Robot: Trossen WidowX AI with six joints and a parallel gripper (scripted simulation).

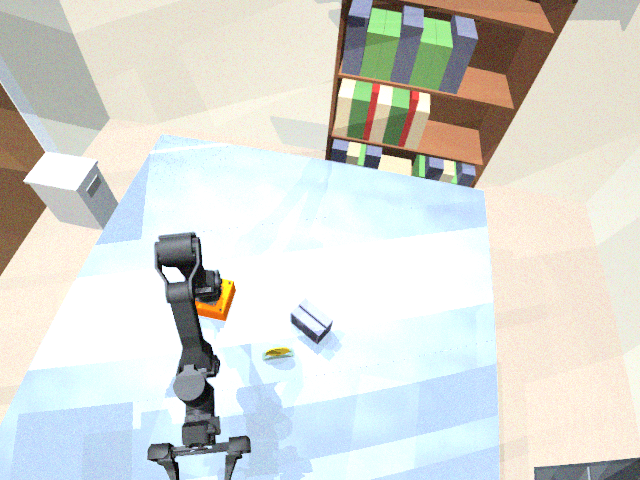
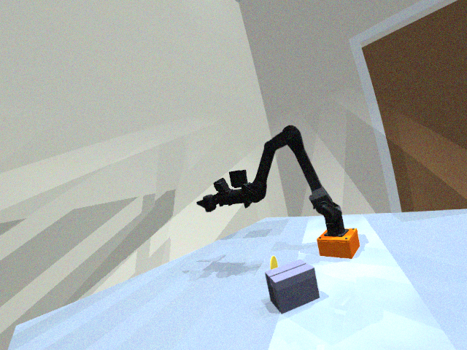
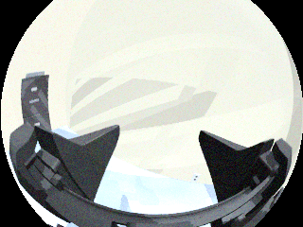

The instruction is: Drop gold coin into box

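The gold coin (image 1: 278, 352) (image 2: 273, 262) stands on its edge in the dark-green holder (image 1: 279, 357) near the middle of the table. The grey box (image 1: 310, 321) (image 2: 292, 286) with a narrow slot (image 1: 314, 315) (image 2: 290, 270) in its lid stands close beside it. My gripper (image 1: 199, 471) (image 2: 203, 204) (image 3: 161, 132) is open and empty. It hangs high in the air, out past the coin and well away from it, pointing roughly level. The wrist view shows only the two fingers, a wall and a strip of table; coin and box are out of it.
The arm's orange base (image 1: 217, 304) (image 2: 338, 243) stands on the pale blue table (image 1: 361, 248) (image 2: 150, 312). A bookshelf (image 1: 413, 87) stands beyond the table's far edge, and a grey cabinet (image 1: 69, 191) stands off its left side.
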